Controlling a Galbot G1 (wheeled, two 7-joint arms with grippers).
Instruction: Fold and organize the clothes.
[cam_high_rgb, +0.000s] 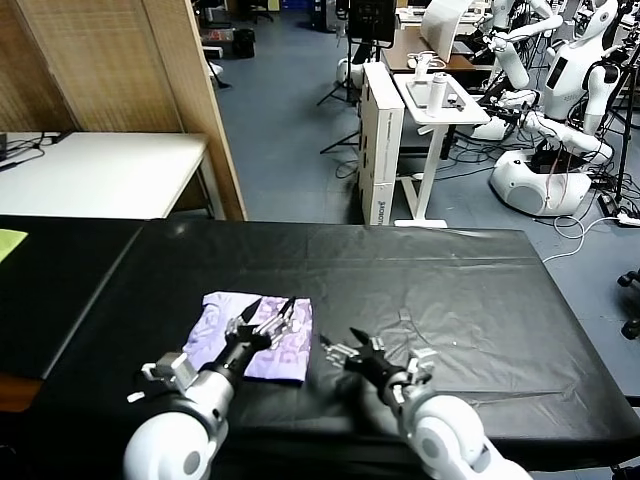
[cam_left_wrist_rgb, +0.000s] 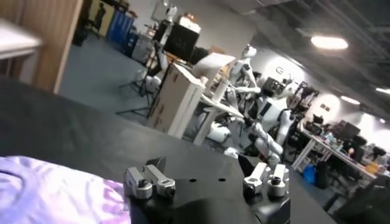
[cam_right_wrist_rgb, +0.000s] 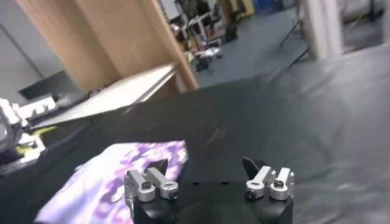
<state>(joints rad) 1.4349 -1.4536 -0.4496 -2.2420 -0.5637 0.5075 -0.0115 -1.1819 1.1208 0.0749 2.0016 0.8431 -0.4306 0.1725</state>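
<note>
Directly under left pincer (spread): T-shirt.

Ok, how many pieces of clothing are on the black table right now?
1: a folded lavender T-shirt lies on the black table near its front edge, under the open left gripper. Nothing shows whether more is hidden beneath it.

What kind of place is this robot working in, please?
Most likely a robotics lab or workshop. Several white humanoid robots stand parked in the background, beside a rolling cart and desks with monitors. The work surface is a table under black cloth, with a folded lavender T-shirt on it.
</note>
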